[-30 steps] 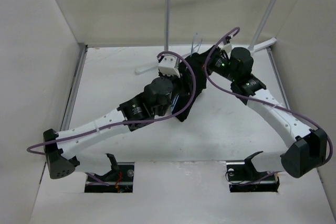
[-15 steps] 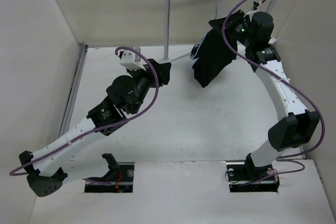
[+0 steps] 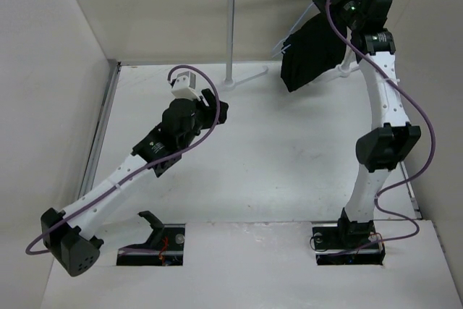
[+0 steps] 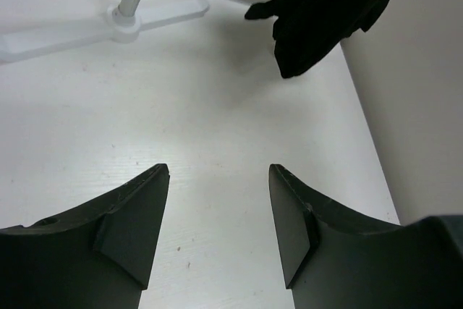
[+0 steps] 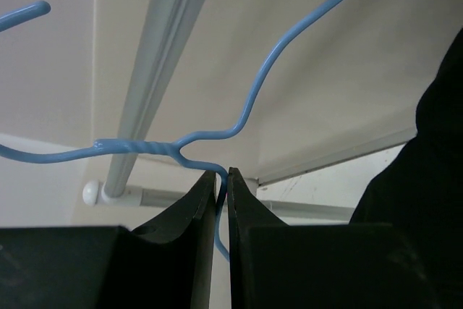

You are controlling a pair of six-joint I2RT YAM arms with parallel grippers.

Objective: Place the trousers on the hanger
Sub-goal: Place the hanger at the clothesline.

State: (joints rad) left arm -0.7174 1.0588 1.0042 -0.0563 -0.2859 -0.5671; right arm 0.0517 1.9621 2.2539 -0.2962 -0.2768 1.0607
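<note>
White worktop point(image 3: 289, 171), matte, faintly scuffed; white rack point(image 3: 231, 34) stands at far edge, splayed foot flat on surface; 2 arm mounts point(image 3: 153, 236) at near edge.

I count one pair of trousers point(image 3: 312, 52), one hanger point(image 5: 145, 147), one rack point(image 3: 231, 27), one table point(image 3: 289, 168), and two tools of mine: left tool point(image 4: 218, 173), right tool point(image 5: 223, 179).

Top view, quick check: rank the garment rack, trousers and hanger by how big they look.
1. garment rack: largest, its pole and bar span the back.
2. trousers: a compact black bundle, raised nearer the camera, so perhaps flattered.
3. hanger: smallest, only thin wire shows beside the fabric.
</note>
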